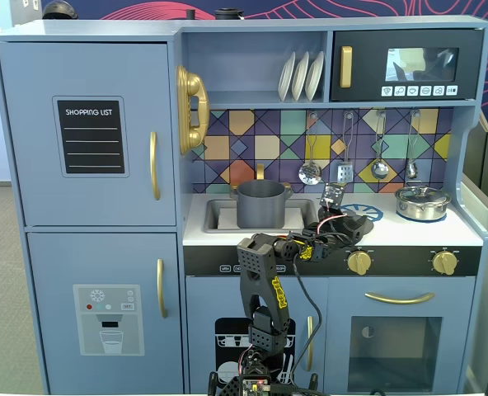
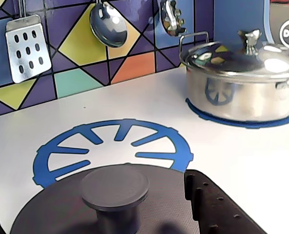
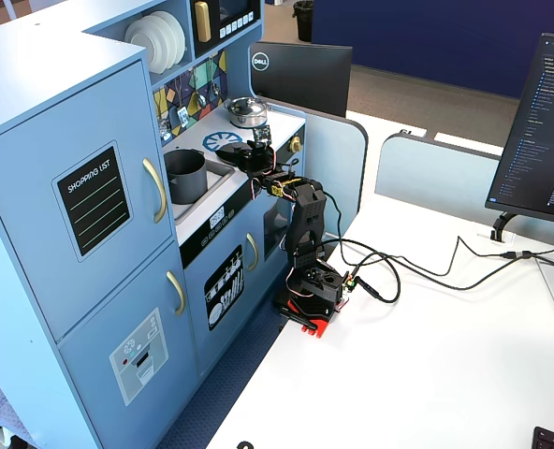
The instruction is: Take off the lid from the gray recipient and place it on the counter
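Leave the flat round dark-gray lid [image 2: 100, 204], its knob free in the open black pincer [image 2: 117, 222], level on the white table [image 2: 134, 105] near the blue burner print [image 2: 110, 144].

In the wrist view, the lid [image 2: 110, 204] lies before the burner print [image 2: 113, 148], steel pot [image 2: 242, 85] behind right.

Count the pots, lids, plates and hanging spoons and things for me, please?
Pots: 2 (gray pot, steel pot)
Lids: 2 (gray lid, steel lid)
Plates: 3
Hanging utensils: 4
Total: 11
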